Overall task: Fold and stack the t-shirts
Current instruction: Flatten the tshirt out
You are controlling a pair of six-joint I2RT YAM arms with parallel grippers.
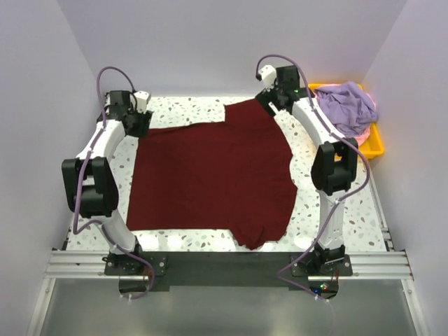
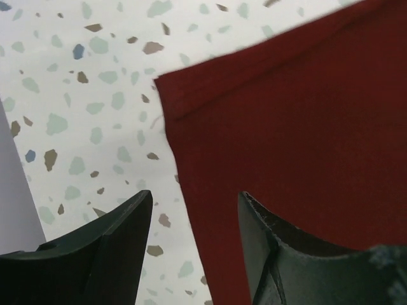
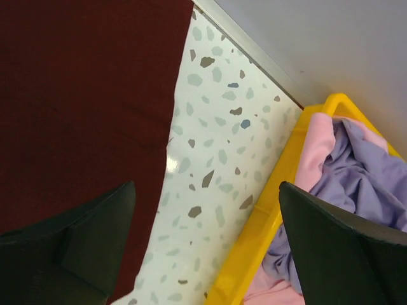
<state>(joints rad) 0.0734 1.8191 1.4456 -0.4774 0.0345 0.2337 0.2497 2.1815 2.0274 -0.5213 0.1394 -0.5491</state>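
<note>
Hovering empty: we are holding the left gripper (image 2: pixel 194 203) wide open over the back left corner of the maroon t-shirt (image 1: pixel 210 178), the right gripper (image 3: pixel 206 190) wide open between that shirt and the yellow tray. Maroon t-shirt is lying flat left of the tray; lavender t-shirt (image 1: pixel 346 105) and pink t-shirt (image 3: pixel 315 152) are sitting bunched inside it.

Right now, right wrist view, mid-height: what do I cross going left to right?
maroon t-shirt → bare speckled table → yellow tray wall → pink t-shirt → lavender t-shirt
</note>
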